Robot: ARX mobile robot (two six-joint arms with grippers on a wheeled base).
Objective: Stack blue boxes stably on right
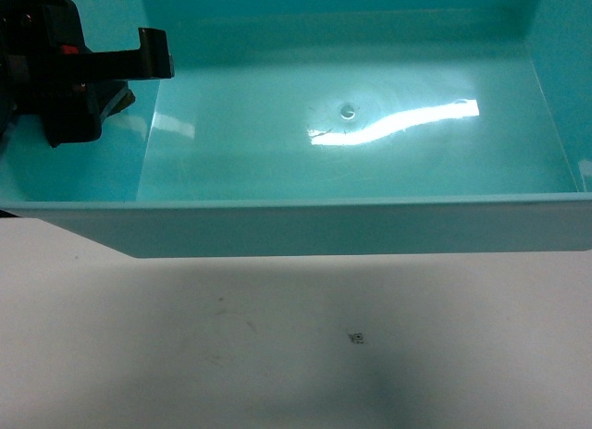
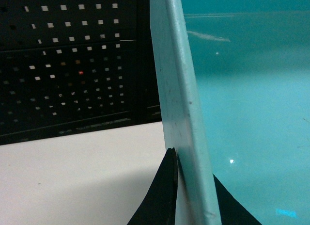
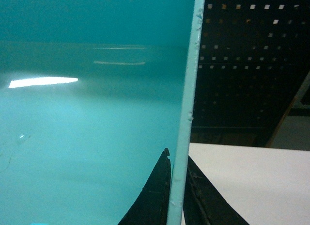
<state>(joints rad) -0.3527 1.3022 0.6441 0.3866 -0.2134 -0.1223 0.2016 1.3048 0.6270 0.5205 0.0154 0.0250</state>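
Turquoise tub (image 1: 370, 161) — left claw (image 2: 180, 196), right claw (image 3: 177, 196) each pinching opposite rims.

Left gripper (image 2: 177, 196) pinched on the tub's (image 1: 370, 227) left wall, right gripper (image 3: 177, 191) pinched on its right wall

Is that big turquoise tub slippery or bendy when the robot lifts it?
Probably slippery: the tub is glossy, with bright glare. Its thin rim, pinched by the left gripper and right gripper, may flex slightly. It's empty, so likely light.

Workshop: black pegboard (image 2: 68, 65), white table (image 1: 296, 355)
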